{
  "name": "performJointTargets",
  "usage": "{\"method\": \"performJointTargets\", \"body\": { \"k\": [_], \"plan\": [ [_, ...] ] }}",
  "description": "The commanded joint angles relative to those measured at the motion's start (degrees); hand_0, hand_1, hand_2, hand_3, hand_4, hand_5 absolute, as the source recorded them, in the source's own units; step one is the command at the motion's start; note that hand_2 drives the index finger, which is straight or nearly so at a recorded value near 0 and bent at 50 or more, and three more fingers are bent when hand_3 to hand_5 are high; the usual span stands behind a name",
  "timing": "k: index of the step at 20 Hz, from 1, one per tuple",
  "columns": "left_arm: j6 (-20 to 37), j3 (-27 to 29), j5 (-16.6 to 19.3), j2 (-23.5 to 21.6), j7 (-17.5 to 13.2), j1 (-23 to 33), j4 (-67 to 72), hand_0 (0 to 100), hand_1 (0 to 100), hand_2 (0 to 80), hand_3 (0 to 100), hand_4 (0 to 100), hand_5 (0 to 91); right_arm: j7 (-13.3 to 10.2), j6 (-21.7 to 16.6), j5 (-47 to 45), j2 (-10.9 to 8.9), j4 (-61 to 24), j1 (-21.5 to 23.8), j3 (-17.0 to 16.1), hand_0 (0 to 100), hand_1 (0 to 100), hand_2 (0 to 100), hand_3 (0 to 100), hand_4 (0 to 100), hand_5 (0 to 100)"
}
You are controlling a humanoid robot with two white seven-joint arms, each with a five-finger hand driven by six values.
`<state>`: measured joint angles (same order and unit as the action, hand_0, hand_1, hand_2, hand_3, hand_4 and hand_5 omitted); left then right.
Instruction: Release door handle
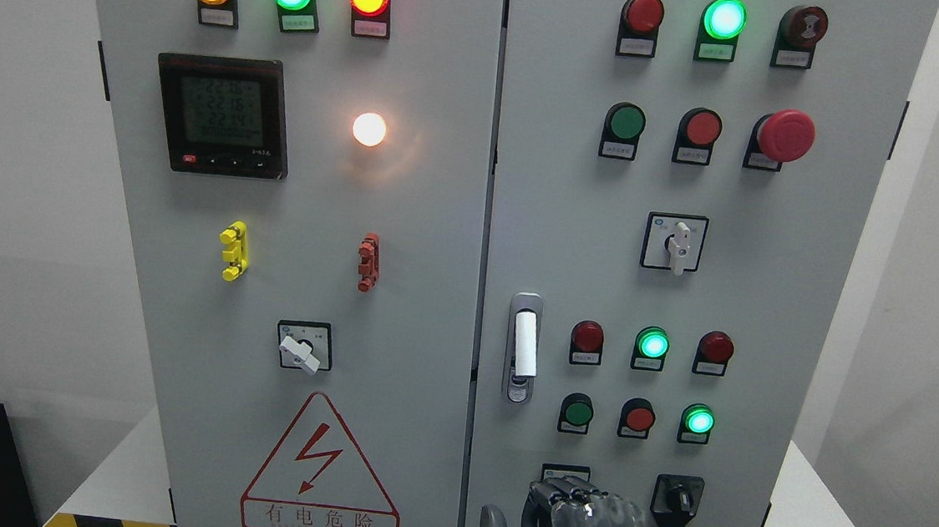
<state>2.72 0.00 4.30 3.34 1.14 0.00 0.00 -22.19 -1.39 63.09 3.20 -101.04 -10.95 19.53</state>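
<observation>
Door handle [523,347], upright at the right door's [817,324] inner edge, stands free. Below it, well apart, a hand [583,524] hangs with fingers loosely curled, holding nothing; release appears complete. It is the right hand.

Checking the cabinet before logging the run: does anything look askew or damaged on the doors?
Only the left door's selector switch is turned aslant; the upper right one stands vertical. The door handle sits upright; no damage shows.
</observation>
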Motion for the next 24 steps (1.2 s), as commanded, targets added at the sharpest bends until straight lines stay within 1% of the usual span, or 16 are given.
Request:
{"method": "performJointTargets", "body": {
  "k": [1, 5, 9, 14, 16, 19, 20, 22, 24],
  "plan": [
    [0.0, 0.1, 0.0, 0.0, 0.0, -0.2, 0.5, 12, 39, 0.0, 0, 0, 0.0, 0.7, 0.0, 0.0, 0.58, -1.1, -0.6, 0.0, 41, 0, 87, 100, 98, 99],
    [0.0, 0.1, 0.0, 0.0, 0.0, -0.2, 0.5, 12, 39, 0.0, 0, 0, 0.0, 1.1, 0.2, 0.3, 0.58, -0.9, -1.8, 0.0, 41, 0, 87, 100, 98, 99],
    [0.0, 0.1, 0.0, 0.0, 0.0, -0.2, 0.5, 12, 39, 0.0, 0, 0, 0.0, 2.6, 0.6, 0.7, 0.58, -0.6, -3.2, -0.3, 41, 0, 87, 100, 98, 99],
    [0.0, 0.1, 0.0, 0.0, 0.0, -0.2, 0.5, 12, 39, 0.0, 0, 0, 0.0, 2.6, 0.8, 4.9, 0.67, 0.0, -3.2, -0.7, 41, 0, 88, 100, 98, 99],
    [0.0, 0.1, 0.0, 0.0, 0.0, -0.2, 0.5, 12, 39, 0.0, 0, 0, 0.0, 2.6, 0.8, 5.4, 0.67, 0.0, -2.8, -1.3, 41, 0, 88, 100, 98, 99],
    [0.0, 0.1, 0.0, 0.0, 0.0, -0.2, 0.5, 12, 39, 0.0, 0, 0, 0.0, 2.6, 0.8, 8.9, 0.41, -0.3, -2.6, -2.6, 42, 0, 88, 100, 98, 99],
    [0.0, 0.1, 0.0, 0.0, 0.0, -0.1, 0.5, 12, 39, 0.0, 0, 0, 0.0, 2.6, 1.1, 9.8, 0.23, -0.4, -2.6, -2.8, 42, 0, 88, 100, 98, 99],
    [0.0, 0.1, 0.0, 0.0, 0.0, -0.2, 0.5, 12, 39, 0.0, 0, 0, 0.0, 2.9, 3.7, 10.2, -0.64, -0.5, -2.7, -2.9, 42, 0, 88, 100, 98, 99],
    [0.0, 0.1, 0.0, 0.0, 0.0, -0.2, 0.5, 12, 39, 0.0, 0, 0, 0.0, 3.4, 5.5, 10.4, -2.31, -0.9, -3.0, -2.9, 41, 0, 88, 100, 98, 99]
  ]
}}
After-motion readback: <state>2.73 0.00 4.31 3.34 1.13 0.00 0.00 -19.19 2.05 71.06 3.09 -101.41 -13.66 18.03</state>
